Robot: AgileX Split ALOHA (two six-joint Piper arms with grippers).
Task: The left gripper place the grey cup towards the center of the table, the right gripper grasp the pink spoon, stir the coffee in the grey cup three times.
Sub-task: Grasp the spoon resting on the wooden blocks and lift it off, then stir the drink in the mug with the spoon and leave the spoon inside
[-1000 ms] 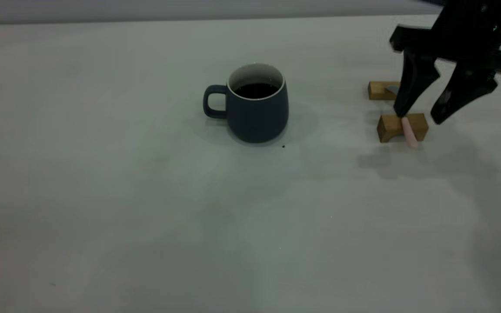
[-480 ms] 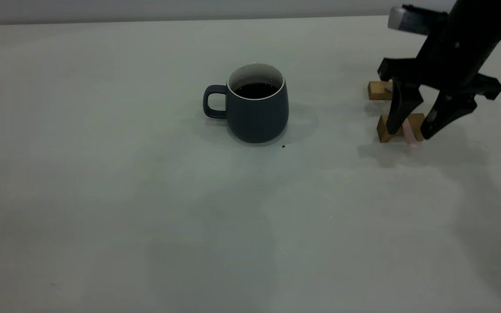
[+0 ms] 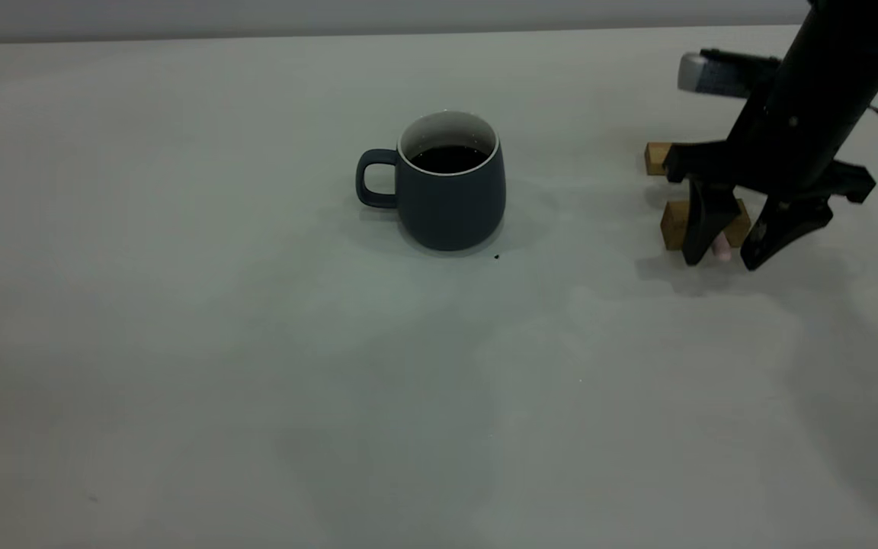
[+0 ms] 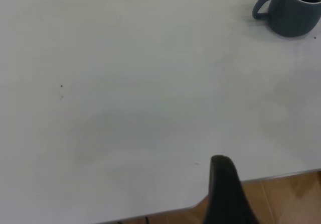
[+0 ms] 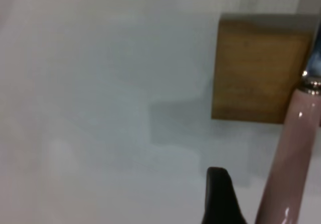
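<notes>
Exterior view: the grey cup (image 3: 450,187) stands upright near the middle of the bench (image 3: 180,343), handle toward the left arm's side, the coffee (image 3: 449,158) dark inside it. Placement step judged done. At the right side, the right hand (image 3: 722,261) is down at bench level, jaws spread, one on each side of the pink spoon (image 3: 721,245); only the handle tip shows between them. The spoon lies across the near wooden block (image 3: 675,223); a far wooden block (image 3: 658,156) sits just behind. Jaws not closed on the handle.

Left wrist view: cup seen well apart, at the far corner of the frame. Only one dark finger (image 4: 225,194) of the left hand shows, over the bench edge, touching nothing; cannot tell whether spread or closed. Arm judged parked.

Right wrist view: spoon handle (image 5: 291,158) runs past a wooden block (image 5: 258,68), metal neck just visible at the frame edge. One finger (image 5: 220,196) just beside the handle, not touching.

Left to do: close on the spoon, lift, carry to the cup, three stirs.
</notes>
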